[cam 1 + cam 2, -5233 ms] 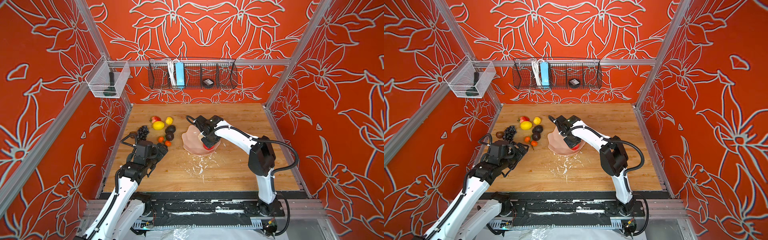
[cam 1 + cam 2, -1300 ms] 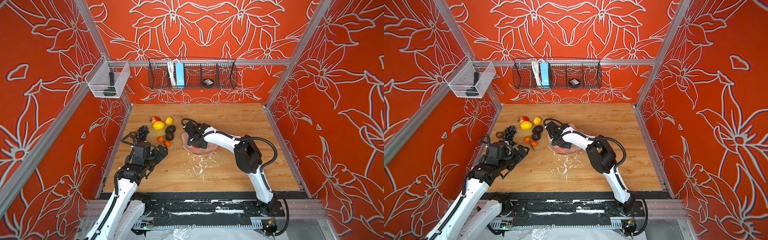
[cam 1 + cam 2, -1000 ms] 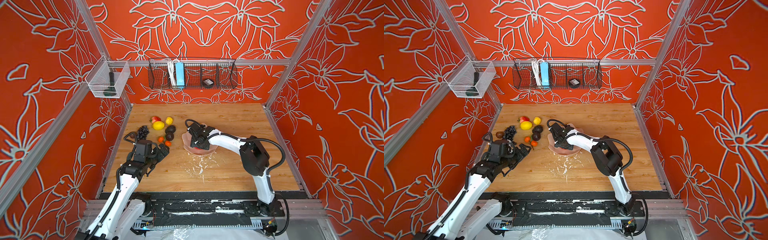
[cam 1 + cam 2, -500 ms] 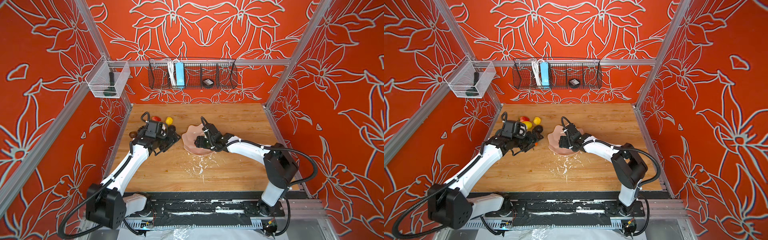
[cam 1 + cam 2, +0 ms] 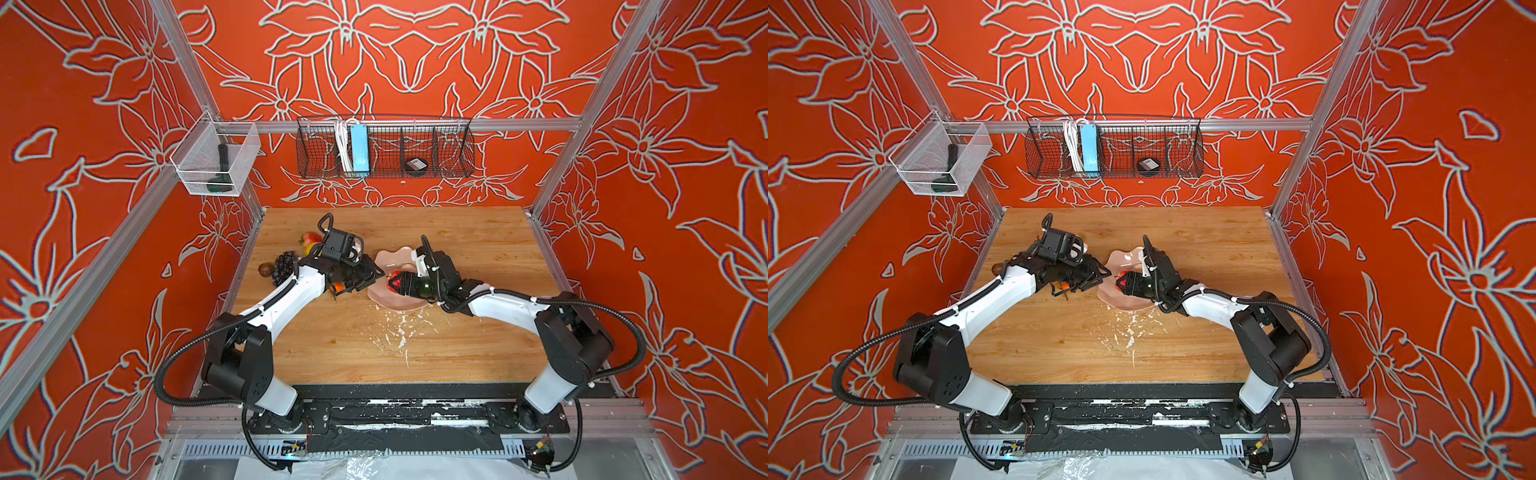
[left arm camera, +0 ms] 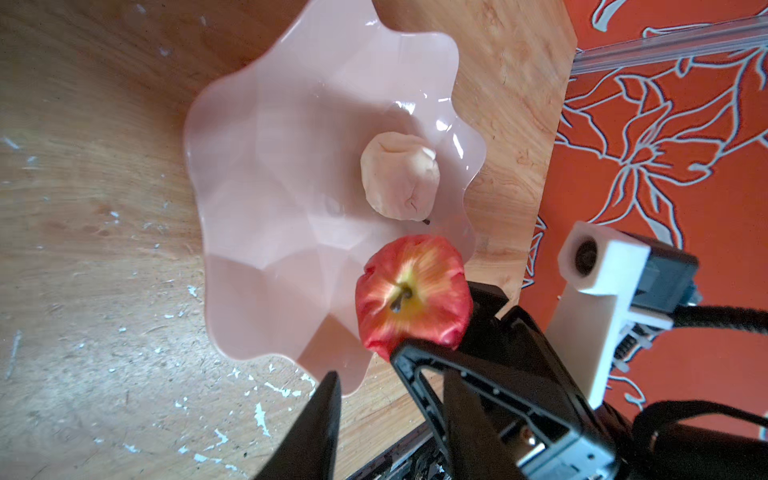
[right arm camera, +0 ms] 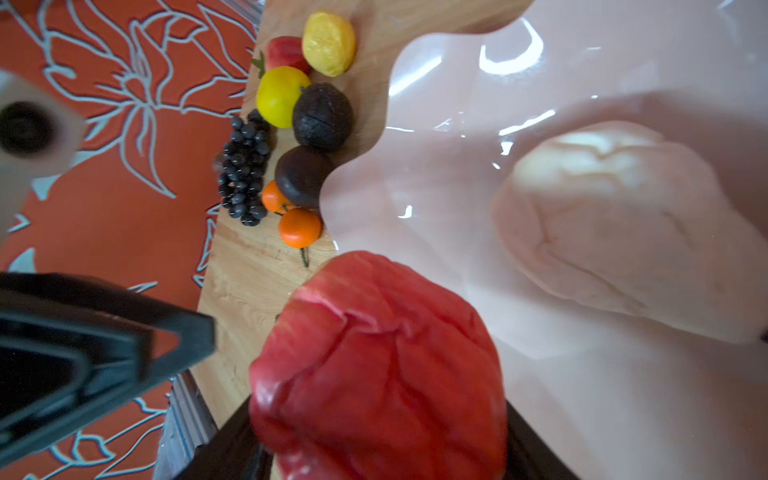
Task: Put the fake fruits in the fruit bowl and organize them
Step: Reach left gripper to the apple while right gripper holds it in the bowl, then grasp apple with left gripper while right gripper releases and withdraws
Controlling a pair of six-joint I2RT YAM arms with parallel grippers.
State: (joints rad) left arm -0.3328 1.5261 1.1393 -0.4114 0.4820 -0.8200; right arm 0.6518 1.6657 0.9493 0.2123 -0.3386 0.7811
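Pink fruit bowl, under the right gripper, held one pale cream fruit; that gripper clasped a red apple just above it; the left gripper stood part open, empty, beside the rim; lemons, avocados, grapes, oranges lay behind it on the bench.

The grape bunch lies left of the fruit bowl.

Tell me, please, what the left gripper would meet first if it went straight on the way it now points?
Probably the red apple that the right gripper holds over the fruit bowl; depth is unclear, so that gripper's finger or the bowl's rim could come first.
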